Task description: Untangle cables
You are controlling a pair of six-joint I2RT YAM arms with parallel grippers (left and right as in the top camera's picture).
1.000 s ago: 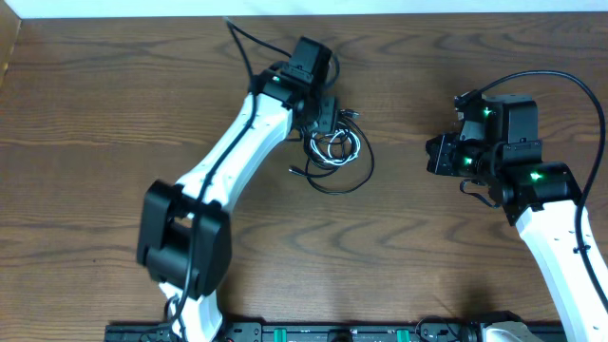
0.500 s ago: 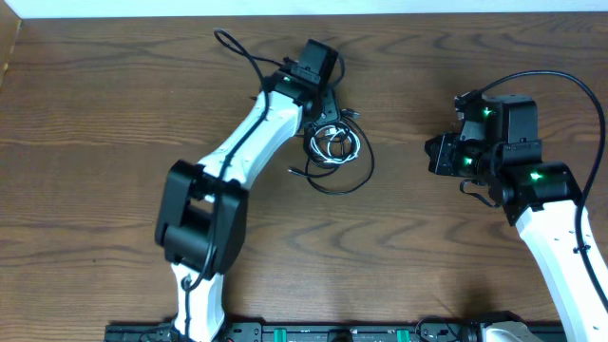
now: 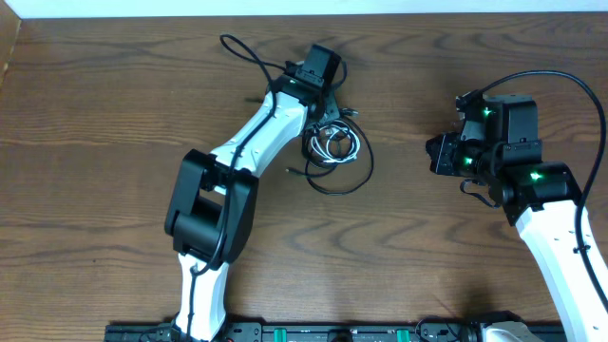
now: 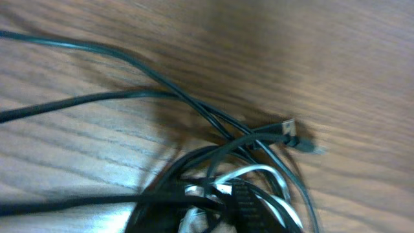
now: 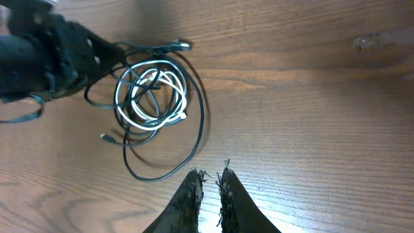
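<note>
The cables lie tangled at the back middle of the table. The white cable (image 3: 334, 142) is a small coil, and the black cable (image 3: 359, 176) loops round it and trails toward the front. My left gripper (image 3: 328, 116) sits on the coil's far left edge, shut on black and white strands. In the blurred left wrist view, the white cable (image 4: 259, 169) and black cable (image 4: 194, 103) run between the left gripper (image 4: 207, 204) fingers. My right gripper (image 5: 208, 175) hovers apart to the right, jaws nearly together and empty. The coil (image 5: 152, 90) lies ahead of it.
A small plug end (image 5: 181, 45) sticks out at the coil's far side. A thick black arm wire (image 3: 242, 47) arcs behind the left wrist. The table's back edge (image 3: 304, 13) runs well behind the tangle. Bare wood separates the coil from the right gripper (image 3: 435, 154).
My left gripper's jaws have closed on the tangle. The left arm's elbow has swung to the right and its wrist has shifted slightly. The right arm has not moved.
</note>
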